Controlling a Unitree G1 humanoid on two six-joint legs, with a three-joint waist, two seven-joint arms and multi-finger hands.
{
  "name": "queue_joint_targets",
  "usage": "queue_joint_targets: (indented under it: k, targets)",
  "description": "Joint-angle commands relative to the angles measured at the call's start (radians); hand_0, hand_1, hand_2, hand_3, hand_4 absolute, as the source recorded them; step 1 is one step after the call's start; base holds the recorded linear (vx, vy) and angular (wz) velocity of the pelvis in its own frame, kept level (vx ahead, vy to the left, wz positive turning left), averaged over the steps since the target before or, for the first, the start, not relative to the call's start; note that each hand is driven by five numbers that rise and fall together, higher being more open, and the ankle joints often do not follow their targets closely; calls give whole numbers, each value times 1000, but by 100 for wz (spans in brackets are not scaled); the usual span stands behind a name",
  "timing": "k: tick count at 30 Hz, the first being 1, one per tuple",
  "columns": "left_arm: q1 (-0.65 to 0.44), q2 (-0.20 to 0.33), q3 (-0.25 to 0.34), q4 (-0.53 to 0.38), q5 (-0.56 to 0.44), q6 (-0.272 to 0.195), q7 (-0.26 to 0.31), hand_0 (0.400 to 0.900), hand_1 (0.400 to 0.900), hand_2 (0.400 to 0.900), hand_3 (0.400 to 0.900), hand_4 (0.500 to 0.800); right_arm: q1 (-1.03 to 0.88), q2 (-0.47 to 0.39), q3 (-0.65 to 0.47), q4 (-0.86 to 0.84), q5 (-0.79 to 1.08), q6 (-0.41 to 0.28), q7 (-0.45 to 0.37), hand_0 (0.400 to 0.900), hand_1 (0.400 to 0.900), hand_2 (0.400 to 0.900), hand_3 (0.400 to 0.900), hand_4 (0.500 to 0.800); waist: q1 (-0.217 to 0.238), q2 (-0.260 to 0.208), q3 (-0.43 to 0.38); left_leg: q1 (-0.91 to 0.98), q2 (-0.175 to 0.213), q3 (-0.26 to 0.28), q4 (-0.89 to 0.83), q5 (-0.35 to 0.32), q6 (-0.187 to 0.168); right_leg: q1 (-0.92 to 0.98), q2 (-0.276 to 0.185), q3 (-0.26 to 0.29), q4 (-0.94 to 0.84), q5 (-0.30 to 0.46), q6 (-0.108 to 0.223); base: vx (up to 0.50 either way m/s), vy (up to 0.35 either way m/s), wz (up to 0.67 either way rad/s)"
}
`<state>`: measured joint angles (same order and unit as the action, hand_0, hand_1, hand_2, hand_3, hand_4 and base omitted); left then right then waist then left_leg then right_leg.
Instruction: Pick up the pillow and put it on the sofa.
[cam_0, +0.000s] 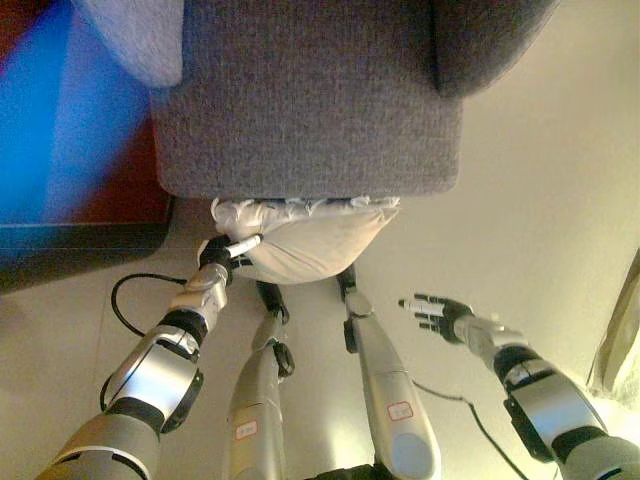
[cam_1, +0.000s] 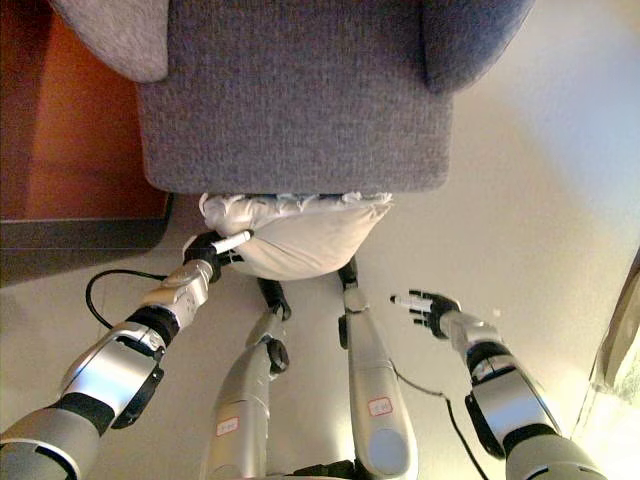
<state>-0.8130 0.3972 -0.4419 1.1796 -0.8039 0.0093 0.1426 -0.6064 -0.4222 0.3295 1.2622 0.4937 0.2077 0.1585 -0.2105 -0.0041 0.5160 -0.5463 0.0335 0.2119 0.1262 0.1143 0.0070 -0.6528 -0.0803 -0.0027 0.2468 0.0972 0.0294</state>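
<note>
The soft white fabric pillow (cam_1: 300, 235) lies on the pale floor (cam_1: 520, 180), pressed against the front edge of the grey woven-fabric sofa (cam_1: 290, 95) and partly tucked under its overhang. The left hand (cam_1: 212, 248) sits at the pillow's left corner with its fingers curled against the cloth, apparently pinching it, though how much material it holds cannot be told. The right hand (cam_1: 428, 308) hovers well apart from the pillow, over the bare floor to the right, fingers spread and holding nothing. The main risk appears to be a one-sided lift: with only a corner pinched, the limp pillow could sag, swing and slip free, or drag against the sofa's front edge and snag beneath it. The far end seems unsupported until the right hand reaches it, so the pillow could fall short of the seat.
</note>
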Motion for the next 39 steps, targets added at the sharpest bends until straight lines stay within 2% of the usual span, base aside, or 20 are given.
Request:
queue_joint_targets:
  k: [1, 7, 11, 17, 21, 25, 27, 30, 32, 35, 39]
  targets:
    - [-40, 45, 79, -44, 38, -81, -29, 400, 400, 400, 400, 500, 39, -44, 13, 15, -38, 6, -3, 900, 900, 900, 900, 800, 25, 9, -16, 28, -8, -17, 160, -147, -88, 83, 30, -44, 16, -102, 24, 77, 49, -5]
    - [62, 37, 88, -63, 95, -91, -52, 400, 400, 400, 400, 500, 52, -33, 4, 15, -59, 54, -16, 900, 900, 900, 900, 800, 53, 31, -90, 151, -30, -21, 83, -134, -85, 206, 13, -55, -21, -119, 28, 65, 39, -5]
    - [118, 37, 85, -87, 152, -114, -80, 400, 400, 400, 400, 500, 75, -28, -15, 20, -75, 85, -19, 900, 900, 900, 900, 800, 63, 45, -143, 245, -44, -21, 18, -129, -80, 296, -1, -57, -63, -121, 40, 83, 46, -6]
    - [242, 33, 63, -215, 257, -115, -102, 400, 400, 400, 400, 500, 192, -15, -71, 10, -119, 101, -9, 900, 900, 900, 900, 800, 78, 69, -250, 395, -67, -28, -84, -124, -70, 454, -9, -71, -161, -104, 59, 132, 11, -6]
    - [305, 70, 53, -318, 348, -95, -122, 400, 400, 400, 400, 500, 294, -24, -113, 5, -139, 88, 16, 900, 900, 900, 900, 800, 86, 80, -321, 489, -72, -25, -125, -130, -59, 545, -7, -81, -206, -93, 66, 179, -30, 0]
    - [327, 155, 41, -441, 397, -43, -169, 400, 400, 400, 400, 500, 393, -32, -147, 1, -143, 62, 35, 900, 900, 900, 900, 800, 88, 91, -385, 575, -77, -21, -167, -138, -50, 621, 0, -92, -242, -86, 72, 174, -50, 6]
    - [311, 208, 41, -481, 420, -13, -213, 400, 400, 400, 400, 500, 432, -32, -167, 2, -148, 46, 40, 900, 900, 900, 900, 800, 83, 96, -410, 604, -76, -19, -175, -142, -48, 646, 3, -96, -248, -86, 73, 130, -39, 12]
    - [266, 260, 35, -499, 433, 6, -261, 400, 400, 400, 400, 500, 466, -29, -179, 8, -159, 27, 41, 900, 900, 900, 900, 800, 71, 103, -426, 636, -77, -16, -181, -148, -47, 678, 4, -98, -261, -85, 74, 96, -14, 10]
    - [190, 316, 25, -497, 434, 24, -313, 400, 400, 400, 400, 500, 491, -36, -190, 17, -169, 15, 45, 900, 900, 900, 900, 800, 58, 111, -444, 662, -78, -13, -187, -153, -45, 703, 6, -98, -270, -85, 76, 100, -16, 12]
    - [74, 370, -4, -473, 459, 30, -363, 400, 400, 400, 400, 500, 513, -37, -192, 27, -167, 4, 44, 900, 900, 900, 900, 800, 40, 116, -460, 686, -75, -5, -193, -157, -46, 723, 9, -97, -278, -84, 81, 73, -26, 8]
    - [-122, 431, -84, -422, 480, 55, -402, 400, 400, 400, 400, 500, 529, -47, -199, 41, -154, -6, 47, 900, 900, 900, 900, 800, 13, 126, -475, 708, -72, 7, -195, -163, -47, 737, 12, -92, -284, -79, 88, 68, -37, -1]
